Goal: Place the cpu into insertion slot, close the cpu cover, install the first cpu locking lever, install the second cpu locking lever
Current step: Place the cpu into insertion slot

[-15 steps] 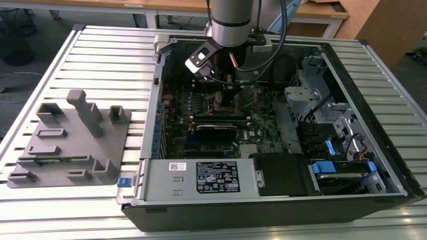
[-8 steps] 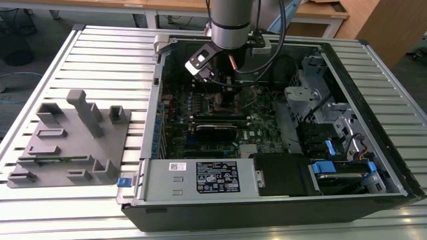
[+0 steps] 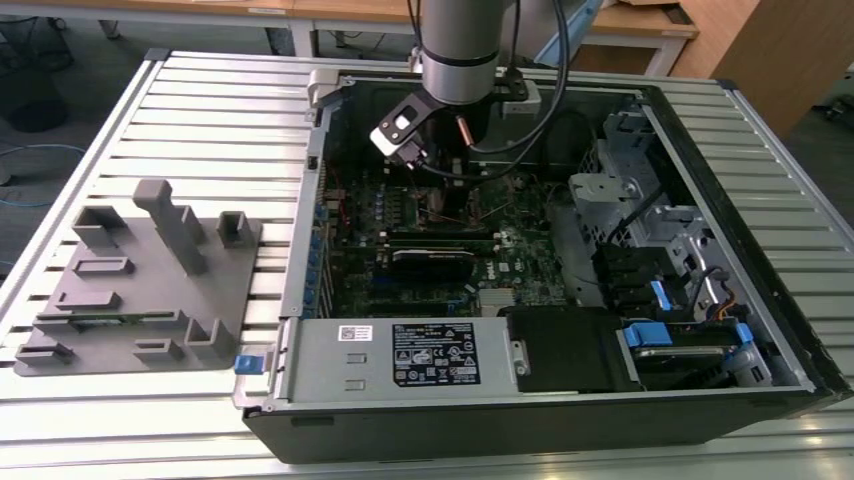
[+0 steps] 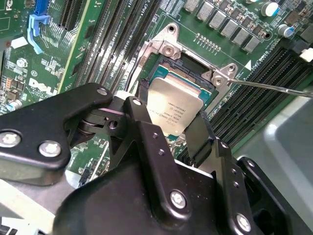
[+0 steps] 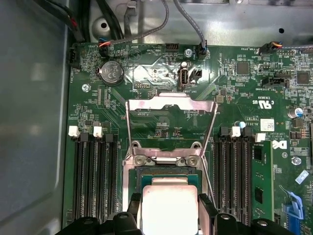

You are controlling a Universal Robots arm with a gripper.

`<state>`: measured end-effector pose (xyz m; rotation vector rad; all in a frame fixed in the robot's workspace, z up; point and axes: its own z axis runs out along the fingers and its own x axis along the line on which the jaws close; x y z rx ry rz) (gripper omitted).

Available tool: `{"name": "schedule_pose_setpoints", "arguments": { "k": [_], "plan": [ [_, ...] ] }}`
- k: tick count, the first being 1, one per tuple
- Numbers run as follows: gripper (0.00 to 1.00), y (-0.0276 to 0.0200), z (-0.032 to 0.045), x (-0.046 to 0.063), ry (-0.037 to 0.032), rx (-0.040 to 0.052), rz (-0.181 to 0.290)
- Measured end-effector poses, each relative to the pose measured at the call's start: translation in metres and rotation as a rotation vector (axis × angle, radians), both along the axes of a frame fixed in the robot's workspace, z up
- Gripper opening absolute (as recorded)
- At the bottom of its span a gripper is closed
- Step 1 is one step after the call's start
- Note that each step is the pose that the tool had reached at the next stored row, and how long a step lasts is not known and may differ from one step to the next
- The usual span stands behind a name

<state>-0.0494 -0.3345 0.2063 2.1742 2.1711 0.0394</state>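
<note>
We see the jaws pinching the cpu (image 4: pixel 173 110) by two opposite edges over the insertion slot (image 4: pixel 170 64); we judge it light, stiff, slippery-topped and fragile underneath, best held by the edges.

Cpu (image 4: pixel 173 110): two opposite edges covered by the fingers (image 4: pixel 146 127) of the gripper (image 4: pixel 170 120); far part cut off at the picture's edge in the first wrist view.
Insertion slot (image 4: pixel 170 64): mostly hidden beneath the cpu.
Exterior view: socket area screened by the arm (image 3: pixel 461 45).
</note>
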Motion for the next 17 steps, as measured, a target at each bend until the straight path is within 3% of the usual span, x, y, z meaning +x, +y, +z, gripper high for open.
{"name": "schedule_pose_setpoints", "arguments": {
  "k": [11,17],
  "plan": [
    [0.54,0.0000,-0.0074,0.0001,0.0000,0.0000,0.000],
    [0.54,0.0000,-0.0078,0.0001,0.0000,-0.0001,0.000]
  ]
}}
